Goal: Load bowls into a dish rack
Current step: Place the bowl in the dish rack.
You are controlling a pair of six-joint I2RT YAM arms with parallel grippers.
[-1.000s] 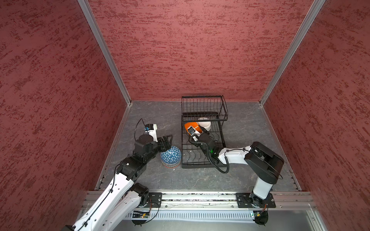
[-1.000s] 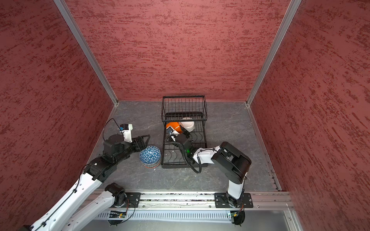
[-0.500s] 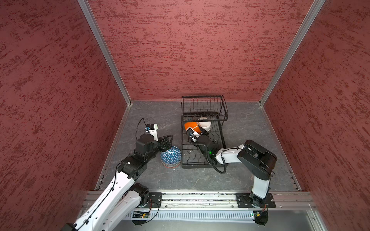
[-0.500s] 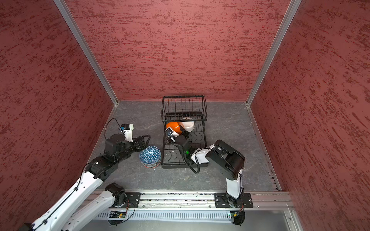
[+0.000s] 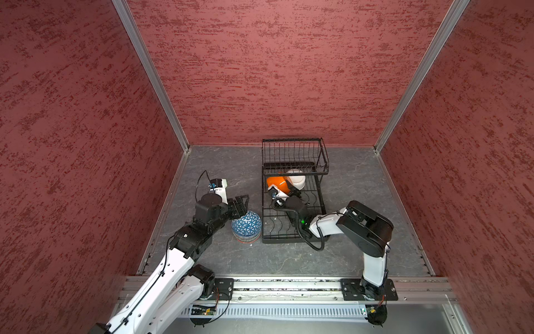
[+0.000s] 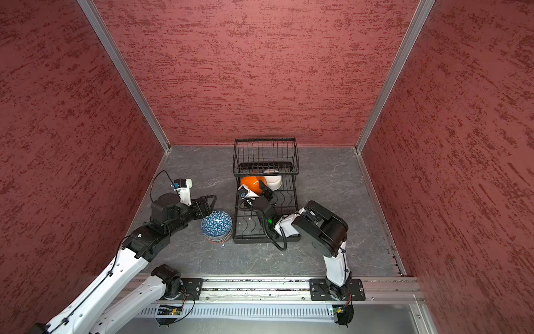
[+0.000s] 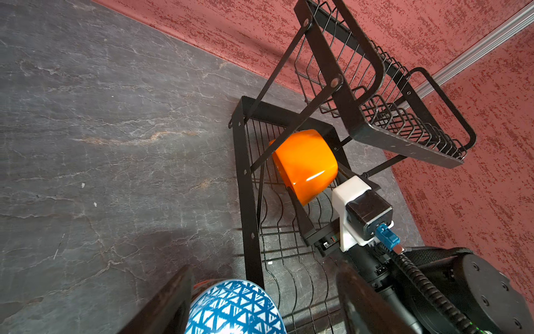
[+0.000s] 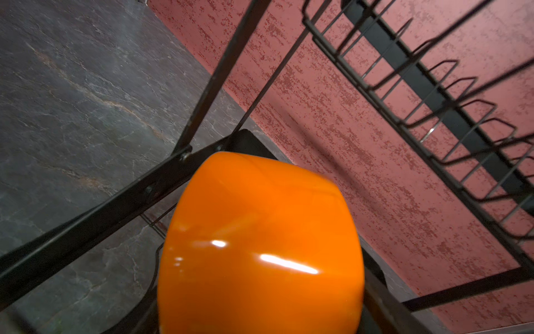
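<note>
**Fig.** Orange bowl point(image 7: 304, 162) tipped in the lower tray of the dish rack point(image 5: 289, 239), beside the white bowl point(image 5: 297, 179). Right claw point(image 5: 280, 185) straddles it, jaws wide (clamped or freed, we cannot tell); we would release only once it leans steady. Left claw point(image 5: 244, 205) gapes at the blue-patterned bowl point(image 5: 246, 225).

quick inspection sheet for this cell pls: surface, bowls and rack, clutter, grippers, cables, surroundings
surface: dark grey marbled tabletop
job's things: black dish rack holds orange bowl and white bowl in its lower tier; stack of bowls, blue-patterned on top, stands on the table beside it
clutter: a few pale flecks only
grippers: left gripper open over the stack; right gripper wide around the orange bowl
cables: black cable droops from the right arm over the rack's front edge
surroundings: red textured walls; metal rail under the arm bases
</note>
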